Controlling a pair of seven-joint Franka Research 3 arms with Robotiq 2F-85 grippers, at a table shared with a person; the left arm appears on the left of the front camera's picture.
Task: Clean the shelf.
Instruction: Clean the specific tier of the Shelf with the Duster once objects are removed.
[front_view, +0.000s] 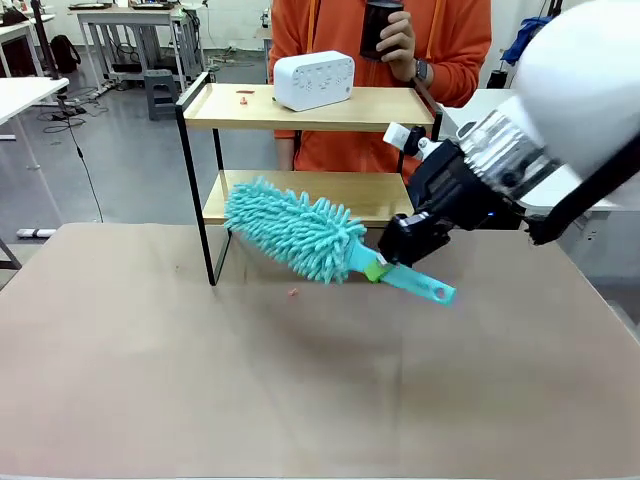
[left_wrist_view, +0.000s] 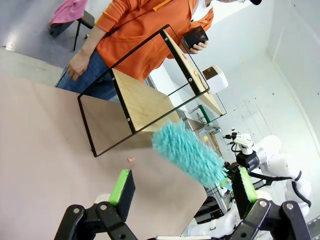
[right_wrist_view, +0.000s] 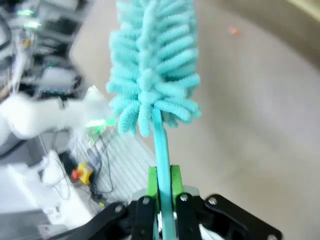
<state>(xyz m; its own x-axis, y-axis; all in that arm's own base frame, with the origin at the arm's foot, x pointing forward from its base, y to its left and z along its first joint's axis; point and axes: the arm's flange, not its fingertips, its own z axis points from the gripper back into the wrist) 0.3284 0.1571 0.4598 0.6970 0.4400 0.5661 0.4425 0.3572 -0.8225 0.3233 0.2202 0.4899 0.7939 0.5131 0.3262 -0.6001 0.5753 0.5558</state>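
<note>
The shelf (front_view: 310, 107) stands at the table's far side, two wooden boards in a black frame; the left wrist view shows the shelf (left_wrist_view: 145, 102) tilted. My right gripper (front_view: 385, 268) is shut on the handle of a teal fluffy duster (front_view: 295, 230), whose head hangs in front of the lower board. In the right wrist view the duster (right_wrist_view: 152, 60) rises straight from my right gripper (right_wrist_view: 164, 187). My left gripper (left_wrist_view: 182, 187) is open with nothing between its fingers, and the duster (left_wrist_view: 189, 152) is farther off. A white box (front_view: 314, 80) and a small red scrap (front_view: 245, 97) lie on the top board.
A person in an orange top (front_view: 330, 30) stands behind the shelf holding a dark cup (front_view: 380, 27). A small orange crumb (front_view: 292, 293) lies on the brown table (front_view: 200, 380) in front of the shelf. White tables stand at the far left.
</note>
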